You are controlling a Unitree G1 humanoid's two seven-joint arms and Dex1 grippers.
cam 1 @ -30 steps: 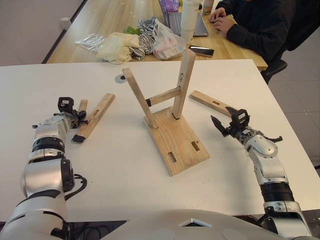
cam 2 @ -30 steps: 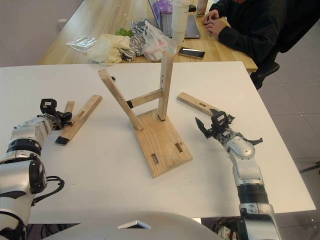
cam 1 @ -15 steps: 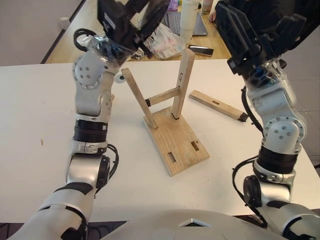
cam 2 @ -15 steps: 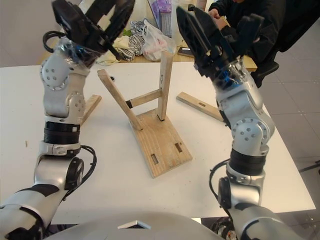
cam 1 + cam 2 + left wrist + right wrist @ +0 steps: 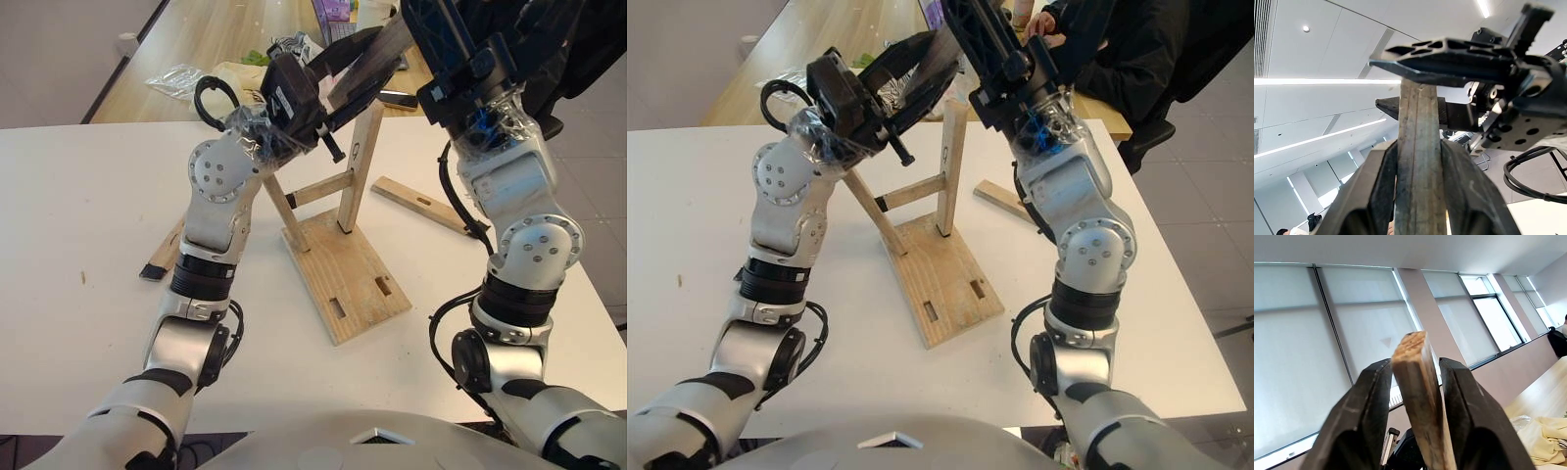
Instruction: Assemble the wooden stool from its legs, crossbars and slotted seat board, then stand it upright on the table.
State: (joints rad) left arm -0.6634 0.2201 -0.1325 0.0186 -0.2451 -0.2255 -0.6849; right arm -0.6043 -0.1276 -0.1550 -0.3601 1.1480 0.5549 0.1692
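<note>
A wooden bar hangs in the air above the table, with both grippers shut on it. My left gripper clamps its lower end and my right gripper its upper end. The bar runs between my left fingers toward the right gripper, and its end sits between the right fingers. Below, the slotted seat board lies flat with two legs standing in it, joined by a crossbar. A loose leg lies to the right. Another loose piece lies to the left, partly behind my left arm.
A wooden desk stands behind the white table, carrying a plastic bag and cloth bundles. The table's near left and near right areas are bare. Both raised arms hang over the half-built stool.
A second ago both grippers were low by the table. Half a second ago they were raised, the left shut on a wooden bar, the right open and empty. Now they have come together and are shut on one wooden bar.
</note>
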